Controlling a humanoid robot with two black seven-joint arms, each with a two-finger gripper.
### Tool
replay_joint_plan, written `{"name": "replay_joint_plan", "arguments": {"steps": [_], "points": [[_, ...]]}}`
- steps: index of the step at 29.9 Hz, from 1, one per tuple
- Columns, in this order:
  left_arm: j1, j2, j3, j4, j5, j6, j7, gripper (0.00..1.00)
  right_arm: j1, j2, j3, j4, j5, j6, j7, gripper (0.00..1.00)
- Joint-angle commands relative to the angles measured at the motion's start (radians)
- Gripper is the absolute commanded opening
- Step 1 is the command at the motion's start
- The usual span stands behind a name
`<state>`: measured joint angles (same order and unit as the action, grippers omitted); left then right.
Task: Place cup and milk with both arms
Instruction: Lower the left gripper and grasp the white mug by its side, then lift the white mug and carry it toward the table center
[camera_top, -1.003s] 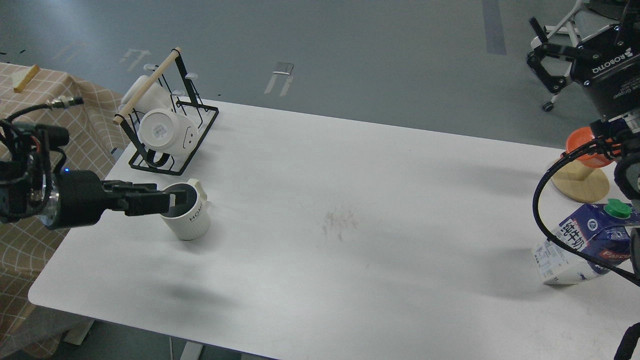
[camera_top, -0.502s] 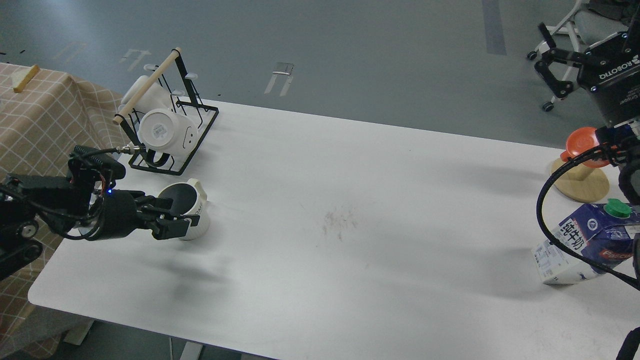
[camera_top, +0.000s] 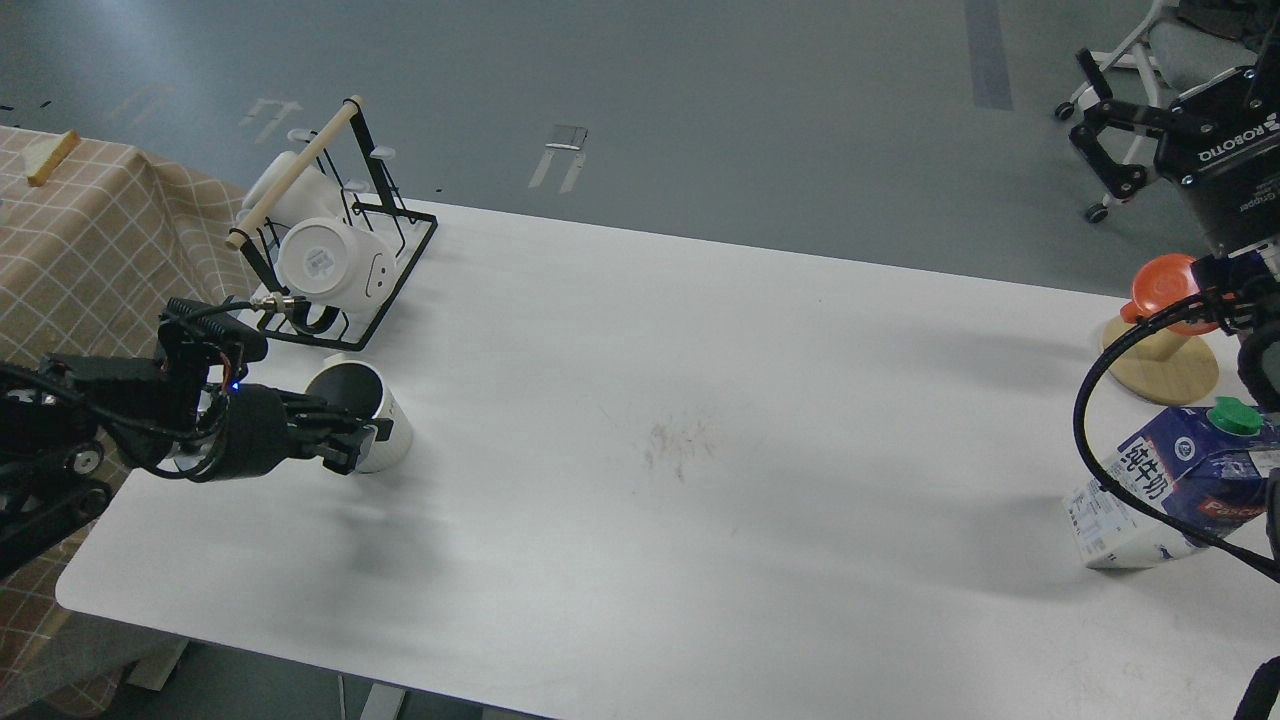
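The white ribbed cup (camera_top: 372, 425) with a dark inside stands near the table's left edge, leaning slightly left; its handle and lettering are hidden. My left gripper (camera_top: 352, 447) comes in from the left and lies against the cup's near side; its fingers are dark and cannot be told apart. The blue and white milk carton (camera_top: 1165, 490) with a green cap (camera_top: 1235, 415) leans at the far right, partly behind my right arm's cable. My right gripper (camera_top: 1100, 125) is open and empty, high above and behind the carton.
A black wire rack (camera_top: 395, 270) holding white smiley mugs (camera_top: 330, 258) stands just behind the cup. An orange-red cup (camera_top: 1165, 285) sits on a round wooden stand (camera_top: 1165, 370) behind the milk. A checked tablecloth table (camera_top: 90, 230) adjoins the white table (camera_top: 700, 400) on the left.
My left gripper has dropped from the cup's rim to its near side. The cup has shifted left and turned, hiding its handle. My right gripper shifted slightly right.
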<state>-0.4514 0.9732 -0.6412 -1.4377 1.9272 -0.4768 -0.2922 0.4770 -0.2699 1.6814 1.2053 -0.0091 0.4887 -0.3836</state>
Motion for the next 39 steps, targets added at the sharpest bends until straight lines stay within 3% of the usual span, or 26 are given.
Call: {"name": "replay_joint_plan", "arguments": {"steps": [1, 10, 14, 22, 26, 31, 37, 39], "points": [[-0.03, 0.01, -0.002, -0.03, 0.004, -0.003, 0.001, 0.0, -0.005, 0.0, 0.0, -0.003, 0.0, 0.0, 0.0, 1.0], [-0.249, -0.024, -0.002, -0.135, 0.004, -0.012, 0.011, 0.0, -0.044, -0.008, 0.031, 0.002, 0.0, 0.0, 0.0, 1.0], [-0.296, -0.174, 0.031, -0.141, 0.029, -0.012, 0.024, 0.0, -0.067, -0.008, 0.061, 0.005, 0.0, 0.0, 0.0, 1.0], [-0.417, -0.359, 0.302, -0.127, 0.13, -0.012, 0.041, 0.0, -0.106, -0.011, 0.1, 0.005, 0.0, 0.0, -0.001, 1.0], [-0.446, -0.401, 0.379, -0.122, 0.13, -0.012, 0.053, 0.0, -0.117, -0.011, 0.112, 0.005, 0.0, 0.0, -0.001, 1.0], [-0.438, -0.453, 0.426, -0.083, 0.133, -0.012, 0.107, 0.0, -0.129, -0.011, 0.113, 0.005, 0.001, 0.0, -0.001, 1.0], [-0.446, -0.496, 0.437, -0.055, 0.131, -0.012, 0.125, 0.0, -0.129, -0.009, 0.113, 0.007, 0.001, 0.0, -0.003, 1.0], [-0.443, -0.536, 0.437, -0.056, 0.13, -0.012, 0.162, 0.48, -0.13, -0.011, 0.113, 0.007, 0.001, 0.0, -0.005, 1.0]]}}
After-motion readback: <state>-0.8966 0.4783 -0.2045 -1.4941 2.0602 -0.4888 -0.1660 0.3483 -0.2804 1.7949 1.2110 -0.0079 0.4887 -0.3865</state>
